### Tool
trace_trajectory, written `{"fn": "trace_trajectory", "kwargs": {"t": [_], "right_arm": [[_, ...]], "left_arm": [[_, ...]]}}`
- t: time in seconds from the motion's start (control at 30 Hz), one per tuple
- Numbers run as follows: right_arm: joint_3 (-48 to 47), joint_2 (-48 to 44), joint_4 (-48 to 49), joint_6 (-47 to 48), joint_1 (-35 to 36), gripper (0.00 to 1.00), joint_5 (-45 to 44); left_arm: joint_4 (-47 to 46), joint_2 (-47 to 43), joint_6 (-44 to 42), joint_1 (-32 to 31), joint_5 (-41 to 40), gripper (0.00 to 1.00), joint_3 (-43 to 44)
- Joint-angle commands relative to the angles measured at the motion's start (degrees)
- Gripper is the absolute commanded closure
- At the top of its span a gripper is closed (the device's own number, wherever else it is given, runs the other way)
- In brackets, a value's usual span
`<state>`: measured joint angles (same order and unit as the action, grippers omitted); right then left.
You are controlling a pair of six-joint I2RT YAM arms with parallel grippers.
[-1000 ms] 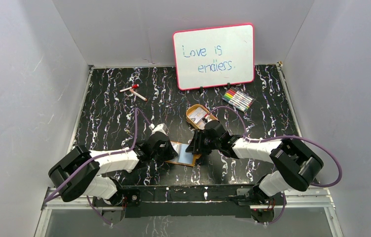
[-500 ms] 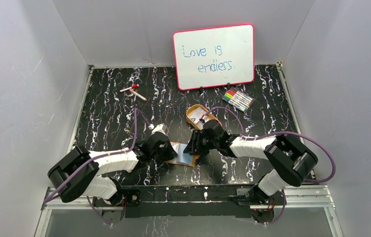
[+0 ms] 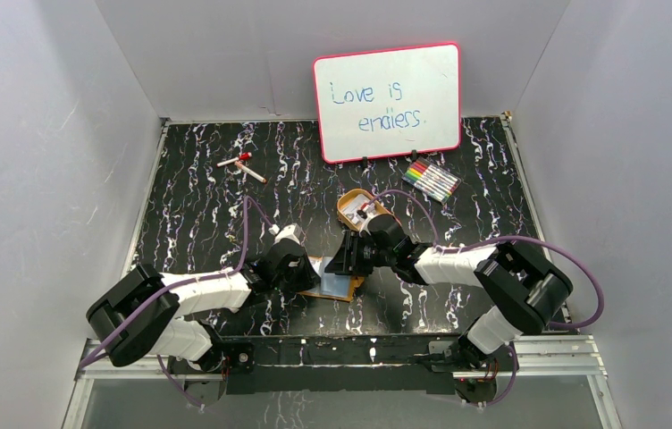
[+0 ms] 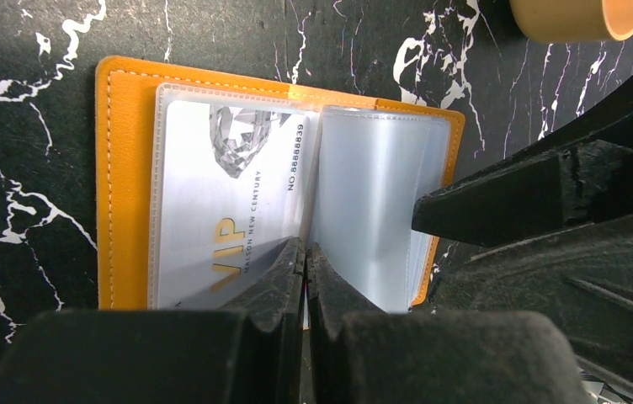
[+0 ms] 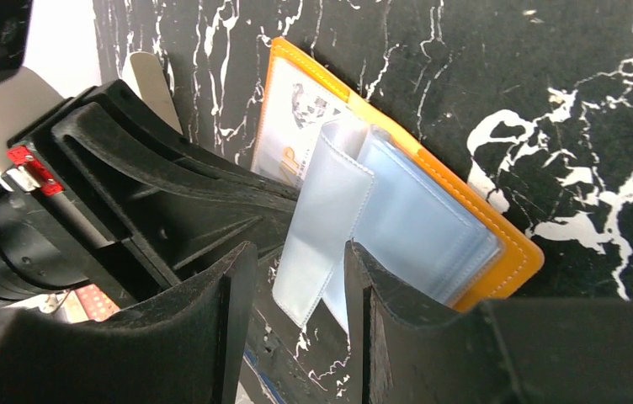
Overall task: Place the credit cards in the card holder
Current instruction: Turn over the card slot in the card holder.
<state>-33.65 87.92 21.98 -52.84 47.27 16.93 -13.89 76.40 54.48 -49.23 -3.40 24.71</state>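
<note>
The orange card holder [image 4: 119, 177] lies open on the black marbled table, its clear pockets upward; it also shows in the top view [image 3: 334, 284] and the right wrist view [image 5: 498, 244]. One white credit card [image 4: 229, 185] printed "VIP" sits in its left pocket. My left gripper [image 4: 305, 252] is shut on a thin clear pocket leaf at the holder's near edge. My right gripper [image 5: 300, 278] is open just over the holder's right half, with a raised clear pocket leaf [image 5: 321, 227] standing between its fingertips. Its fingers [image 4: 498, 202] show in the left wrist view.
An oval yellow-orange tin tray [image 3: 348, 204] sits just behind the right gripper, with small pale things in it. A whiteboard [image 3: 388, 101] stands at the back, a pack of markers [image 3: 431, 180] to its right front, and a red-capped marker [image 3: 241, 164] at the back left.
My right gripper has moved a little left, onto the card holder. My left gripper has stayed in place on the holder.
</note>
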Motion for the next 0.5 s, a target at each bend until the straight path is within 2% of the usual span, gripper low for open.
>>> {"fn": "trace_trajectory", "kwargs": {"t": [0.0, 0.27, 0.47], "right_arm": [[-0.72, -0.45, 5.49, -0.8, 0.08, 0.49, 2.0], [-0.86, 2.13, 8.35, -2.54, 0.06, 0.49, 3.29], [-0.41, 4.47, 15.29, -6.25, 0.05, 0.48, 4.83]], "left_arm": [[3.08, -0.99, -0.66, 0.1, 0.26, 1.0, -0.89], [4.5, -2.21, -0.87, 0.06, -0.42, 1.0, -0.63], [5.46, -3.61, -1.19, 0.09, -1.1, 1.0, -0.67]]}}
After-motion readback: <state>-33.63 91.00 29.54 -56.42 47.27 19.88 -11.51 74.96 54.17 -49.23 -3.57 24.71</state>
